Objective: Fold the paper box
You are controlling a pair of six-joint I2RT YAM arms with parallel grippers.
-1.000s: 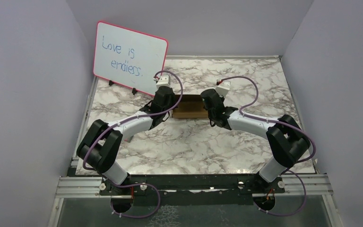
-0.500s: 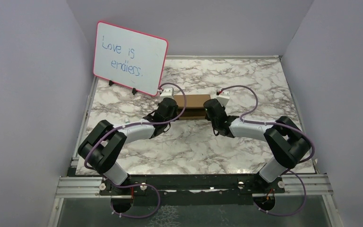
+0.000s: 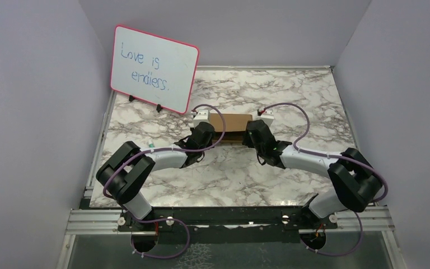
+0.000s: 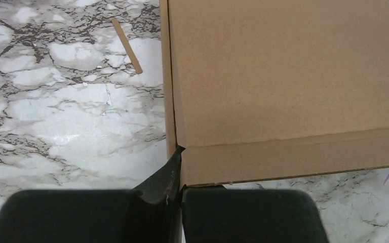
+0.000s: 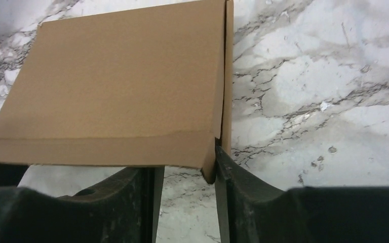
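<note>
The paper box (image 3: 234, 124) is a shallow brown cardboard box lying flat on the marble table, between my two grippers. My left gripper (image 3: 204, 133) is at its near-left corner. In the left wrist view the gripper (image 4: 180, 174) is shut, its fingers pinched together on the corner of the paper box (image 4: 283, 76). My right gripper (image 3: 255, 133) is at the near-right corner. In the right wrist view the gripper (image 5: 185, 169) is open. That corner of the paper box (image 5: 121, 81) hangs between the jaws, against the right finger (image 5: 223, 162).
A pink-framed whiteboard (image 3: 154, 68) stands at the back left of the table (image 3: 224, 174). A thin brown strip (image 4: 127, 46) lies on the marble left of the box. Grey walls close in three sides.
Both arms have dropped lower and drawn in toward the bases. The right gripper's jaws have come apart from the corner; the left stays shut.
</note>
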